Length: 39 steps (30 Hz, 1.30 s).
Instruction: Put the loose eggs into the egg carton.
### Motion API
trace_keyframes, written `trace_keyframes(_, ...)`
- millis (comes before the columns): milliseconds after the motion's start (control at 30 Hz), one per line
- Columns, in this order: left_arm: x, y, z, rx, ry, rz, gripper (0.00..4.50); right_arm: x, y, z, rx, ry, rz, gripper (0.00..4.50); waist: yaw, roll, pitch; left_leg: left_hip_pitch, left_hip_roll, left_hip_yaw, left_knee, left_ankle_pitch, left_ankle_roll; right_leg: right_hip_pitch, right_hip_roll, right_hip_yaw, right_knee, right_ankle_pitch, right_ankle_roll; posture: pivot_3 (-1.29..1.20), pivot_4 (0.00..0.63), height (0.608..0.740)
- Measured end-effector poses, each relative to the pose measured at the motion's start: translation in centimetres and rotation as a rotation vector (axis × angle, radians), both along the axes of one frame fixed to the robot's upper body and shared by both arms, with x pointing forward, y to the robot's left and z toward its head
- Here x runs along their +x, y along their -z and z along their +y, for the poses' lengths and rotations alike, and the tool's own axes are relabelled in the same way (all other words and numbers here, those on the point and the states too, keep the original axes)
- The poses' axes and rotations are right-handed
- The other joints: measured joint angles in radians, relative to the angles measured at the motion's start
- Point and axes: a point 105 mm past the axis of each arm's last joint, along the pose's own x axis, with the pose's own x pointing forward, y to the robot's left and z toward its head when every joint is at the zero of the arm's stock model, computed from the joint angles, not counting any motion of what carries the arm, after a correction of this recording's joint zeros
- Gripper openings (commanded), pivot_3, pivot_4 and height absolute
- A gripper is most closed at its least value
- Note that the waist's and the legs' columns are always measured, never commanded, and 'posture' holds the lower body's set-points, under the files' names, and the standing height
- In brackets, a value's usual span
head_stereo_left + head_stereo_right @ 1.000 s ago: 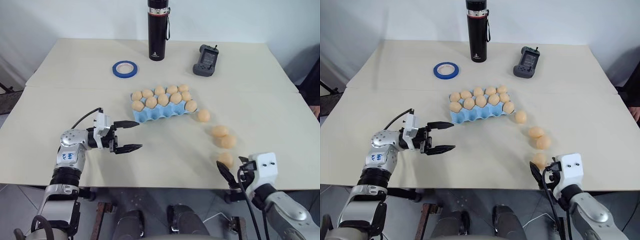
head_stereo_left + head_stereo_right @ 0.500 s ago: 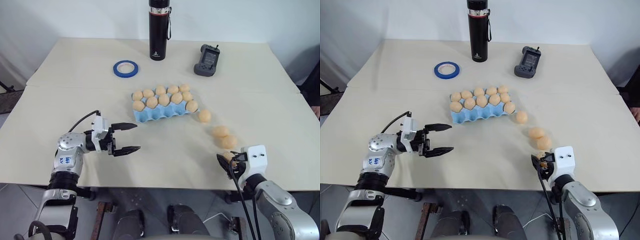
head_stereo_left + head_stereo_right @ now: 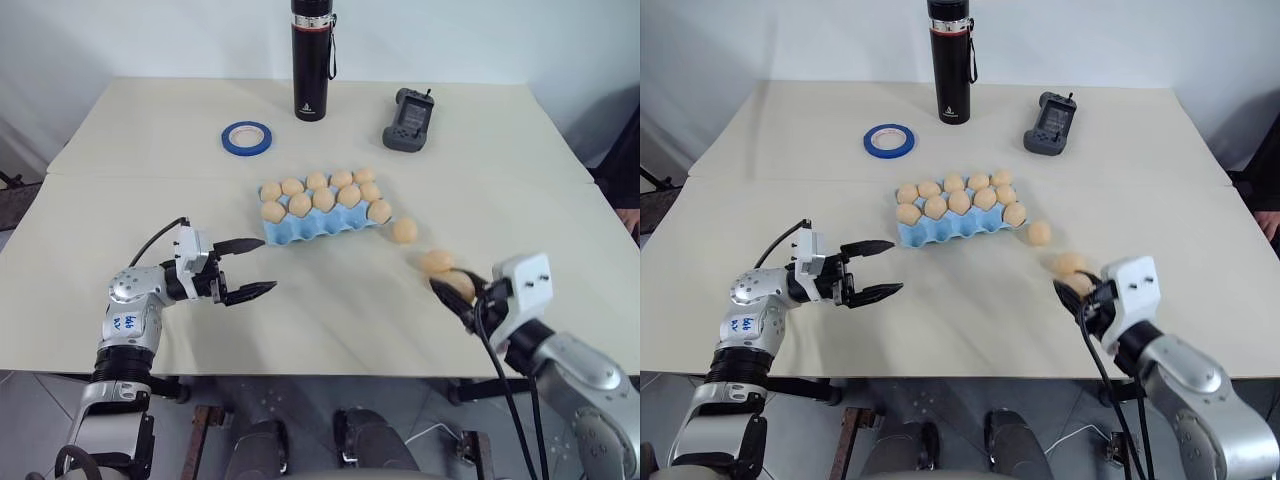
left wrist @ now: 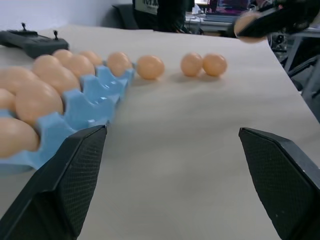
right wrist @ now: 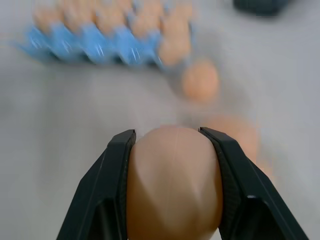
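Table [image 3: 330, 320]: flat, matte beige. Egg carton [image 3: 322, 226]: light-blue moulded tray at centre, cups filled with smooth tan ovals; three loose eggs [image 3: 404, 231] beside its right end. Right hand [image 5: 172, 150]: clamped on one egg [image 5: 173, 180], now lifted off the table since a second ago; left hand [image 3: 256, 268]: fingers wide, empty.

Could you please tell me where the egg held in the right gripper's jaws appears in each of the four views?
Left eye view: held egg at lower right, above the table, near the loose eggs.
Right eye view, lower right, mostly hidden by the gripper.
Left wrist view, far, upper right.
Right wrist view, large, bottom centre, between the jaws.
Shared landmark: the egg carton.
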Motion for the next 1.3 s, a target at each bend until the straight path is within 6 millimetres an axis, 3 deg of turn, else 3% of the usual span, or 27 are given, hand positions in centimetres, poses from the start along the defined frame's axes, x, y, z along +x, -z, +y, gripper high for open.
trace_keyframes(133, -0.1, -0.2, 0.1, -0.006, -0.023, -0.012, 4.5, 4.3, -2.4, 1.8, 0.021, -0.004, -0.072, 1.65, -0.004, -0.001, 0.001, -0.001, 0.0, 0.0, -0.001, 0.0, 0.0, -0.002, 0.0, 0.0, 0.0, 0.0, 0.0, 0.0, 0.15, 0.74)
trace_keyframes(400, -0.9, -0.1, 0.7, -0.011, -0.086, -0.023, 4.5, 10.7, -1.4, 5.7, 0.023, -0.01, -0.049, 1.65, -0.002, 0.0, 0.001, -0.015, 0.0, 0.0, 0.002, 0.0, -0.001, -0.016, -0.001, -0.001, 0.004, 0.0, 0.0, 0.0, 0.15, 0.74)
trace_keyframes(667, -1.9, -0.1, 1.0, -0.01, -0.122, -0.028, 4.5, 13.9, -1.9, 9.2, 0.014, -0.082, -0.104, 1.65, -0.005, 0.0, 0.001, -0.015, 0.0, 0.0, 0.002, -0.002, 0.001, -0.015, -0.001, -0.002, 0.005, 0.0, 0.0, 0.0, 0.15, 0.74)
trace_keyframes(933, -2.0, -0.6, 1.6, -0.009, -0.157, -0.041, 4.5, 14.9, -0.7, 9.9, -0.022, -0.107, -0.101, 1.65, -0.005, 0.0, 0.001, -0.015, 0.0, -0.001, 0.002, -0.001, 0.001, -0.015, -0.001, -0.002, 0.007, 0.0, 0.0, 0.0, 0.15, 0.74)
trace_keyframes(1200, -1.9, -0.7, 1.5, -0.01, -0.158, -0.047, 4.5, 15.1, 0.5, 10.1, -0.068, -0.109, -0.084, 4.47, -0.008, 0.001, 0.001, -0.014, 0.0, 0.0, 0.002, -0.001, 0.001, -0.015, -0.001, -0.002, 0.007, 0.0, 0.0, 0.0, 0.15, 0.74)
trace_keyframes(1300, -1.7, -1.0, 1.5, -0.011, -0.156, -0.055, 4.5, 15.1, 0.4, 10.1, -0.067, -0.11, -0.086, 4.47, -0.008, 0.001, 0.001, -0.014, 0.0, 0.0, 0.002, -0.001, 0.001, -0.015, -0.001, -0.002, 0.007, 0.0, 0.0, 0.0, 0.15, 0.74)
